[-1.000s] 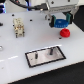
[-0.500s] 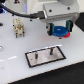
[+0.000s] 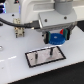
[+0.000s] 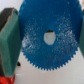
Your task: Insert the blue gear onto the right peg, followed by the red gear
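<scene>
My gripper [image 3: 54, 38] is shut on the blue gear [image 3: 55, 36] and holds it just above the grey plate with a black border [image 3: 44, 57]. The right peg [image 3: 50, 50] is a thin dark pin under the gear; the other pin [image 3: 36, 58] stands to the exterior view's left. In the wrist view the blue gear [image 4: 40, 40] fills the picture, its central hole open, with green-padded fingers against both sides of its rim. The red gear [image 3: 63, 31] lies on the table behind the gripper; a red patch [image 4: 5, 80] shows in the wrist view.
A small pale fixture [image 3: 19, 29] stands at the back on the exterior view's left, with a black cable [image 3: 12, 22] curving above it. The white table [image 3: 15, 70] ends close in front of the plate.
My gripper has come down toward the plate with the blue gear in it. The red gear and the plate have not moved.
</scene>
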